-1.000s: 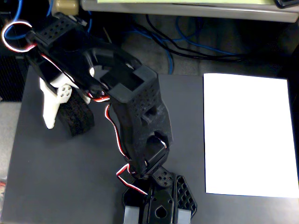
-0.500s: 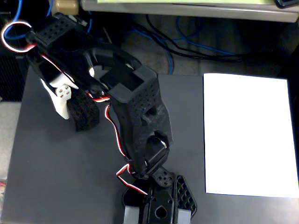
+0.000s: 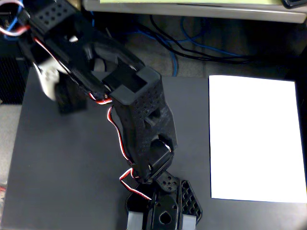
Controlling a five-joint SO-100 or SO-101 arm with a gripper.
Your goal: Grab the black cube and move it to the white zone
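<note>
The black cube is a dark, blurred block at the upper left of the dark grey table. My gripper hangs over it from above. Its white finger lies against the block's left side. The other finger is hidden under the black wrist housing, so I cannot tell how the jaws stand or whether the block is held. The white zone is a white paper sheet on the right side of the table, far from the block, with nothing on it.
The arm's base stands at the table's front edge, and the arm's links run diagonally up-left across the table's middle. Red and white wires hang beside it. Blue and black cables lie beyond the table's far edge.
</note>
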